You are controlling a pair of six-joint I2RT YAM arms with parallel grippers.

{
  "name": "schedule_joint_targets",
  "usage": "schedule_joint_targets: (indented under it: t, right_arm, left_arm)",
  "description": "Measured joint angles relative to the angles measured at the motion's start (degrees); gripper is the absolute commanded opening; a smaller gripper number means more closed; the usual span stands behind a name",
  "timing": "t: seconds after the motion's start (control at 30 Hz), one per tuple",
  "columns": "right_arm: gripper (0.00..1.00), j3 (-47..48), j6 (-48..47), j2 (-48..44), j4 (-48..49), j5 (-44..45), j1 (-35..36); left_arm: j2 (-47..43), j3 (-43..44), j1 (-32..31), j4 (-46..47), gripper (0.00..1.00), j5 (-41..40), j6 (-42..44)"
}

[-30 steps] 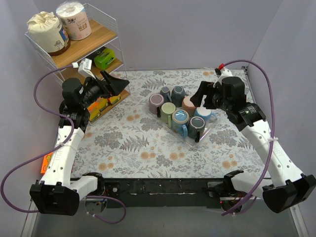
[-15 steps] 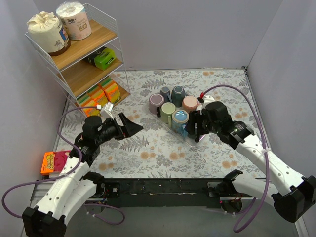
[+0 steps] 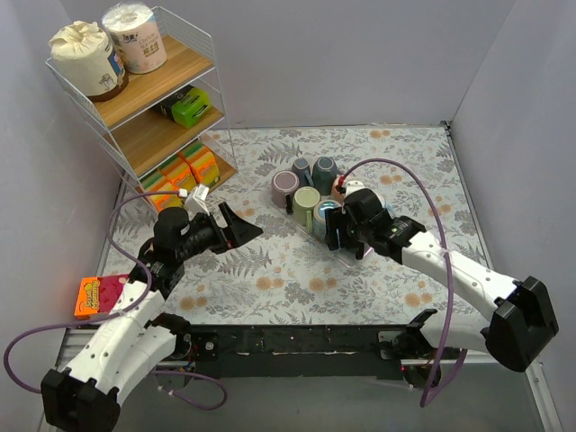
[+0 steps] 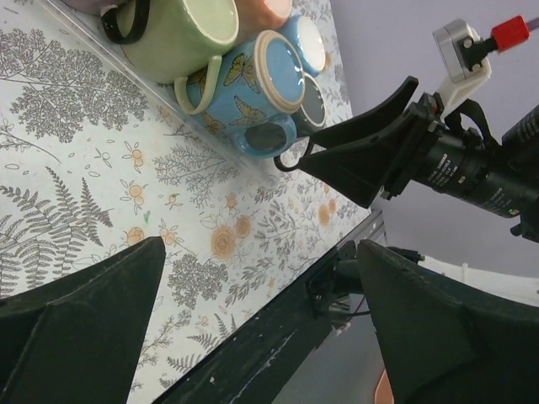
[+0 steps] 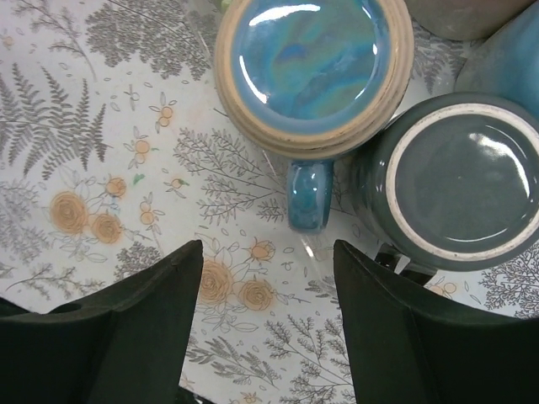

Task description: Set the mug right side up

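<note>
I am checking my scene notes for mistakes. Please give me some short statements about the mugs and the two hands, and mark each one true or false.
1. The right hand is open above the blue mug. True.
2. The left hand grips a mug. False: it is open and empty.
3. The blue mug stands on the wire shelf. False: it stands on a clear tray.
4. The dark mug beside the blue mug has its base facing up. True.

The top external camera looked down from above the near edge across the whole table (image 3: pixel 270 270). Both wrist cameras shared the blue mug (image 5: pixel 312 67): right close overhead, left low and oblique.
</note>
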Motion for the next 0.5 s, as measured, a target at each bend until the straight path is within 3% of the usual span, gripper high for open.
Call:
schedule_joint_targets:
  t: [0.13,0.33,0.5]
  right_arm:
    - [0.68,0.9,-0.3,4.9,0.2,2.2,0.1]
    - [0.65,1.1,-1.0,8.1,1.6,4.5,0.2]
    - [0.56,1.4,-1.4,10.2,3.3,5.8,0.2]
  left_arm:
    - [4.8,1.2,0.0,0.9,0.98,2.6,3.0]
    - [4.4,1.2,0.0,0.6,0.98,2.3,4.6]
    - [3.4,1.8,0.0,-1.2,0.98,-1.0,5.4]
